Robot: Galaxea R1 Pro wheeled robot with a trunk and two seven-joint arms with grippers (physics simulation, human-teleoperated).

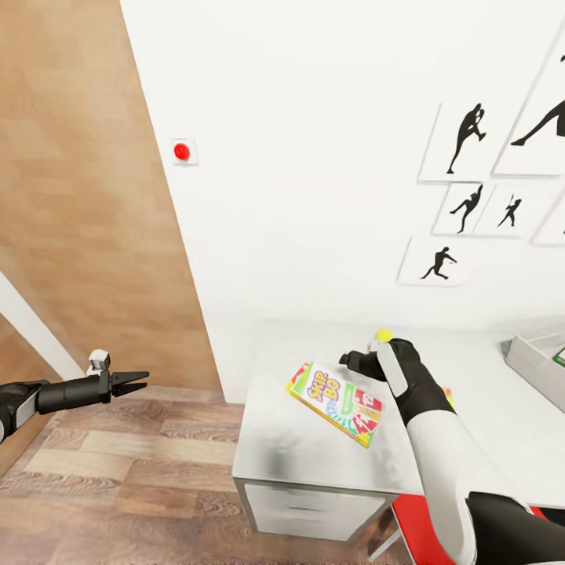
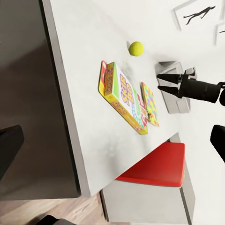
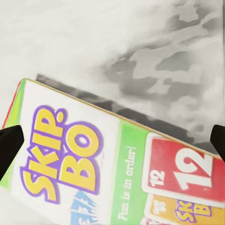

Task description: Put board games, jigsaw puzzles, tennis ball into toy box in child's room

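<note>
The right gripper [image 1: 355,362] hovers, jaws spread, just above the Skip-Bo board game [image 1: 336,404] lying on the table [image 1: 290,447]. Grasping it looks next: descend, pinch its edges. The toy box [image 1: 536,361] waits at three o'clock; the left gripper [image 1: 135,382] seems spread too.

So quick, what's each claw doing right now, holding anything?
Left gripper: open, holding nothing, out over the floor.
Right gripper: open, holding nothing, above the Skip-Bo box on the table.

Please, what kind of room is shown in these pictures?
Probably a child's room or playroom. A Skip-Bo game box and a tennis ball lie on a pale grey desk, and black silhouette prints of athletes hang on the white wall.
</note>
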